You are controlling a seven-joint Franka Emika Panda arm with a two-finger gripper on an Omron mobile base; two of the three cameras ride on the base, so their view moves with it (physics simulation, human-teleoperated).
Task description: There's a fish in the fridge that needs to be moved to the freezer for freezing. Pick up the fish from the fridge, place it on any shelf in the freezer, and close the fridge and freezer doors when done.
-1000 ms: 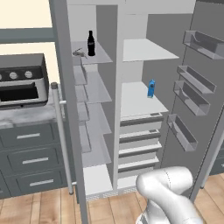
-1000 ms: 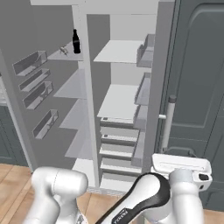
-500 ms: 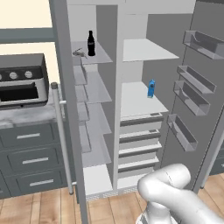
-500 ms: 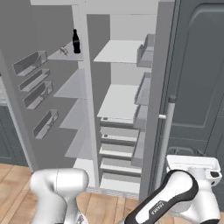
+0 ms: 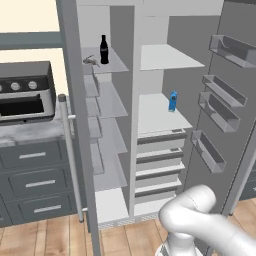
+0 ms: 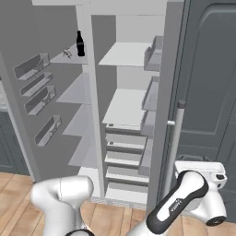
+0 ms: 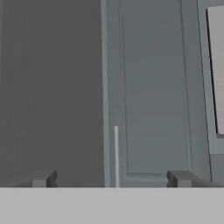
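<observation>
Both doors of the tall grey unit stand open. The fish (image 5: pixel 90 60) lies on the top glass shelf of the narrow freezer (image 5: pixel 107 140), beside a black bottle (image 5: pixel 103 49); both show again in the right base view, fish (image 6: pixel 67 52) and bottle (image 6: pixel 79 44). The wider fridge (image 5: pixel 162 120) has white shelves and drawers. Low on the right, my white hand (image 6: pixel 199 168) sits just right of the fridge door's silver handle (image 6: pixel 177 147). My gripper (image 7: pixel 111 179) is open and holds nothing; it faces a grey door edge and a panelled cabinet front.
A blue carton (image 5: pixel 172 101) stands on a fridge shelf. The freezer door (image 5: pixel 75 100) with its bar handle (image 5: pixel 70 155) juts out on the left, before a counter with an oven (image 5: pixel 25 95) and drawers (image 5: pixel 32 182). A dark grey cabinet (image 6: pixel 212 83) flanks the fridge.
My forearm has swung and the hand has shifted a little to the right, near the fridge door handle. The jaws stay open; fish, bottle and doors have not moved.
</observation>
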